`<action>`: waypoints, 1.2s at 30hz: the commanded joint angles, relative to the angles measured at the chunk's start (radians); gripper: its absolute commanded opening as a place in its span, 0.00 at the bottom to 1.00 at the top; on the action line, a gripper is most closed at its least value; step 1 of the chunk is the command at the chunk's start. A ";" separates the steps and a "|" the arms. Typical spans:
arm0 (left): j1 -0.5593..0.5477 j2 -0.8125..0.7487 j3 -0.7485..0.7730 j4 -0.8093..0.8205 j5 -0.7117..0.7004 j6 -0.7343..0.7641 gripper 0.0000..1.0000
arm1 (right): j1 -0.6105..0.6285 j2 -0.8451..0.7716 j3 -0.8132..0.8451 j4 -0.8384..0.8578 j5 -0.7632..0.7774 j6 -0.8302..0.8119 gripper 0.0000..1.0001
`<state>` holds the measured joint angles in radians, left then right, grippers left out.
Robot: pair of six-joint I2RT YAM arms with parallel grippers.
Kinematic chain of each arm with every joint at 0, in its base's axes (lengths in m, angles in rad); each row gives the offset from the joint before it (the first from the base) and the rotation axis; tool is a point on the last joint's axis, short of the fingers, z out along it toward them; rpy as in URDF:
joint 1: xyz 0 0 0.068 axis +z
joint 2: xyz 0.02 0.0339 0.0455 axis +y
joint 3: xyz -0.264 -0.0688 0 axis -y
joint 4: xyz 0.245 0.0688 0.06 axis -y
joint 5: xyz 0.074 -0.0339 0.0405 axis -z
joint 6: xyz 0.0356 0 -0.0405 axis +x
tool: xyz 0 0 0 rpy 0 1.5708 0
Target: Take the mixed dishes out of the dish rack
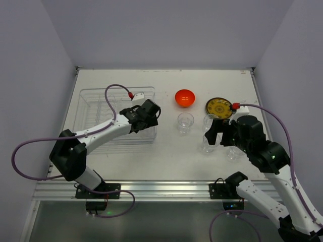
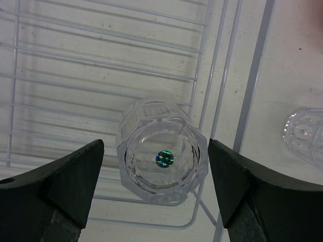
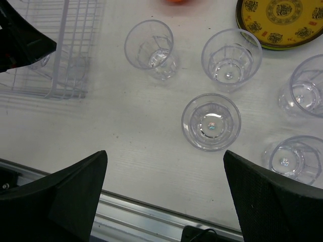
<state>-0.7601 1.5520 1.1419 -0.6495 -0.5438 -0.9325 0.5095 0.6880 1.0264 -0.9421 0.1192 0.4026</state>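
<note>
While your left gripper (image 2: 155,147) hung directly above a clear glass (image 2: 161,156) inside the dish rack (image 1: 93,108), its fingers were spread wide on either side of that glass and touched nothing, so it was open and held no dish. That glass stood on end on the rack's ribbed floor, close to a corner at the rack's right side, just inside the clear wall. Your right gripper (image 3: 165,154) was also wide apart and empty, poised above the white table (image 1: 166,151) to the right of the rack. Beneath it you had five more glasses standing apart from one another on the table: a first glass (image 3: 150,48) nearest the rack, a second glass (image 3: 231,58) just beside the yellow patterned plate (image 3: 279,22), a third glass (image 3: 211,121) almost under the gap between the fingers, and a fourth glass (image 3: 303,91) and fifth glass (image 3: 292,159) at the right edge of the wrist view. The plate lay flat on the table, and the small orange bowl (image 1: 185,98) sat mouth up to its left — both outside the rack.
</note>
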 commanded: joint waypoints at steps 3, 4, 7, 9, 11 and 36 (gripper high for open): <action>0.030 -0.001 -0.025 0.093 0.008 -0.042 0.84 | -0.005 -0.018 -0.022 0.048 -0.039 -0.005 0.99; 0.033 0.008 -0.028 0.097 0.018 -0.042 0.82 | -0.003 -0.018 -0.025 0.051 -0.042 -0.004 0.99; 0.033 0.029 -0.039 0.105 0.034 -0.045 0.80 | -0.003 -0.013 -0.038 0.063 -0.050 -0.002 0.99; 0.033 0.039 -0.044 0.108 0.041 -0.049 0.79 | -0.005 -0.004 -0.046 0.072 -0.058 -0.002 0.99; 0.033 0.051 -0.047 0.103 0.042 -0.055 0.79 | -0.005 0.004 -0.052 0.075 -0.064 -0.002 0.99; 0.042 -0.139 -0.034 -0.007 -0.076 -0.063 0.00 | -0.003 0.016 -0.089 0.129 -0.090 0.035 0.99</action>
<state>-0.7261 1.5036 1.0973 -0.6556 -0.5602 -0.9916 0.5095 0.7010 0.9455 -0.8627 0.0517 0.4187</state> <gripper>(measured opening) 0.720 0.990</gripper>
